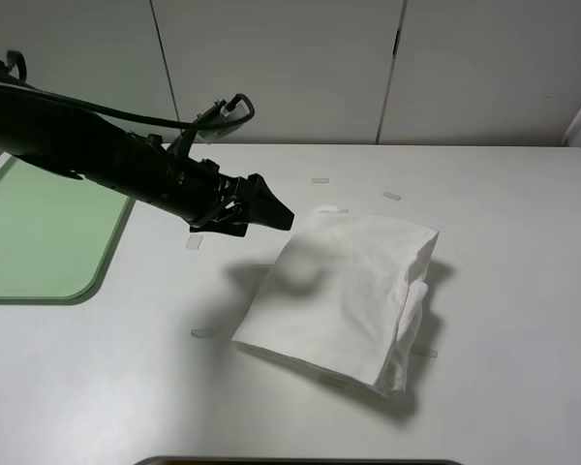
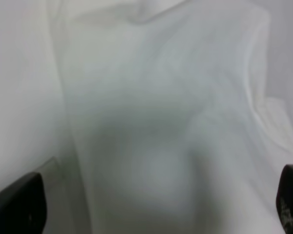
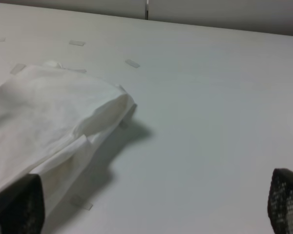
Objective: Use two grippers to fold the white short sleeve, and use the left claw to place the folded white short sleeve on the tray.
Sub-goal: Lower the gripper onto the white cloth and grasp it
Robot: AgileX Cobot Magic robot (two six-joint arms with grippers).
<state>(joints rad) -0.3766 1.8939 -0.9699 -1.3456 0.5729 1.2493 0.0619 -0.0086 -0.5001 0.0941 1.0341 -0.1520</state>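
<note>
The white short sleeve (image 1: 344, 291) lies folded into a thick rectangle on the white table, right of centre. My left gripper (image 1: 269, 211) hangs in the air just off the shirt's far left corner and throws a shadow on the cloth. In the left wrist view the blurred shirt (image 2: 161, 97) fills the picture, and the gripper (image 2: 154, 202) is open with its fingertips (image 2: 17, 204) wide apart and holding nothing. The pale green tray (image 1: 39, 242) lies at the table's left edge, under the left arm. My right gripper (image 3: 151, 202) is open over bare table beside the shirt (image 3: 44, 122). The exterior high view does not show it.
Small pale tape strips (image 1: 320, 180) are stuck to the table around the shirt, and some also show in the right wrist view (image 3: 132, 63). White cabinet doors (image 1: 281, 68) stand behind the table. A dark edge (image 1: 300, 461) runs along the table's front.
</note>
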